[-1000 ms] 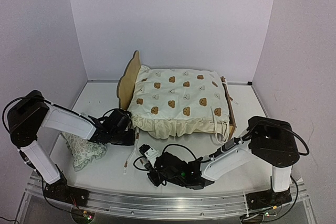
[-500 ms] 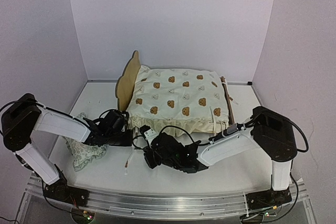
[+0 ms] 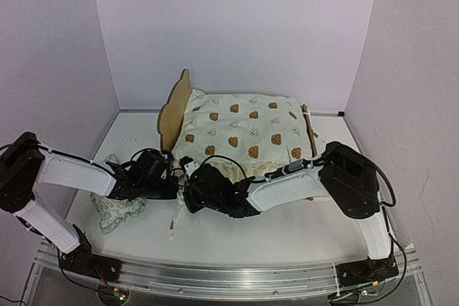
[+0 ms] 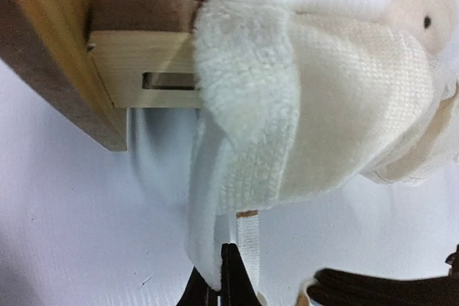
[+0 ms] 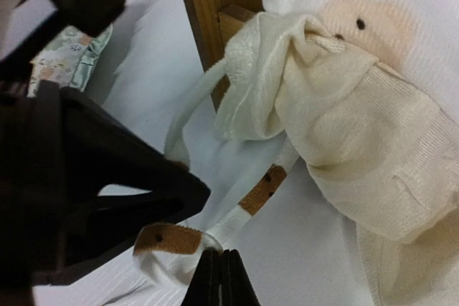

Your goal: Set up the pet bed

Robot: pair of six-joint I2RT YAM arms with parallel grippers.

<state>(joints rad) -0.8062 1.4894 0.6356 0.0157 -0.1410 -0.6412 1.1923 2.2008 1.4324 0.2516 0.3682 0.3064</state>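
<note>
White desk (image 3: 308, 231) carries the bed (image 3: 172, 109) at the back, cover (image 3: 244, 130) on. Since a second ago my right gripper (image 5: 219, 277) has swung to its near-left corner, pinching a tie (image 5: 262, 188). The left gripper (image 4: 228, 277) has just closed, seemingly on a strap (image 4: 247, 238), so tying can start.

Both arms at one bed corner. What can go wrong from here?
1. The right fingers are shut at the looped end of the tie, grip unclear; so thin a ribbon may slip out when pulled.
2. The left fingers sit close by at the same corner of the bed frame, so the two could bump.
3. A hard pull might drag the cover askew.
</note>
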